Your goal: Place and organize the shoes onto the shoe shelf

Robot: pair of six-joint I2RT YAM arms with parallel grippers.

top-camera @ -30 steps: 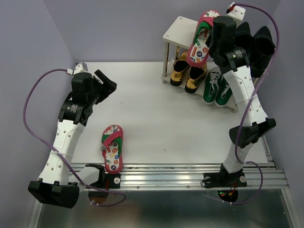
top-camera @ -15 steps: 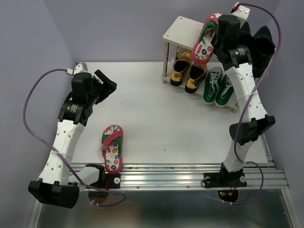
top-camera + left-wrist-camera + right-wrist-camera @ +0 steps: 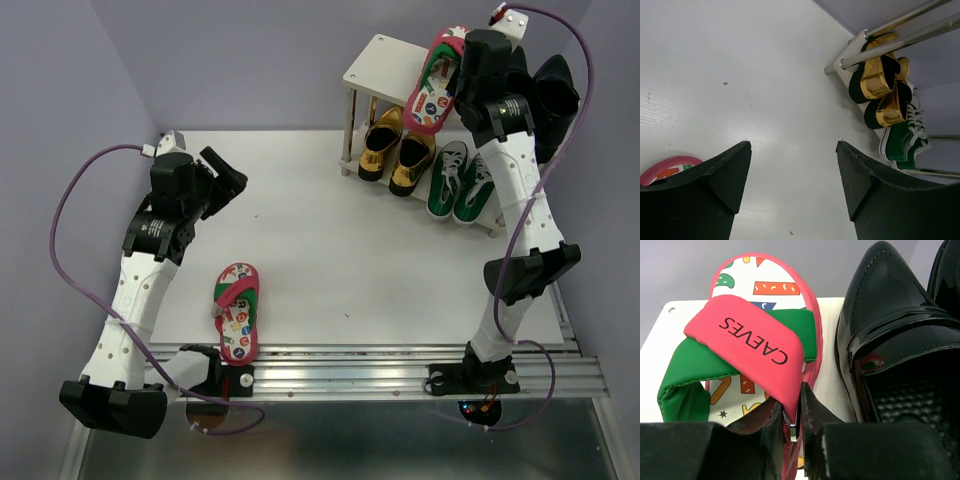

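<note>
While my left gripper (image 3: 222, 182) hangs over the left side of the table (image 3: 330, 270) with its fingers spread wide and nothing between them, one flip-flop (image 3: 238, 312) lies flat near the front edge. Further right, the gold loafers (image 3: 395, 150) and green sneakers (image 3: 460, 182) sit side by side on the lower tier of the shoe shelf (image 3: 380, 62). My right gripper (image 3: 796, 410) is pinching the edge of the second flip-flop (image 3: 755, 335) over the shelf's top, just beside the black loafers (image 3: 895, 330)
</note>
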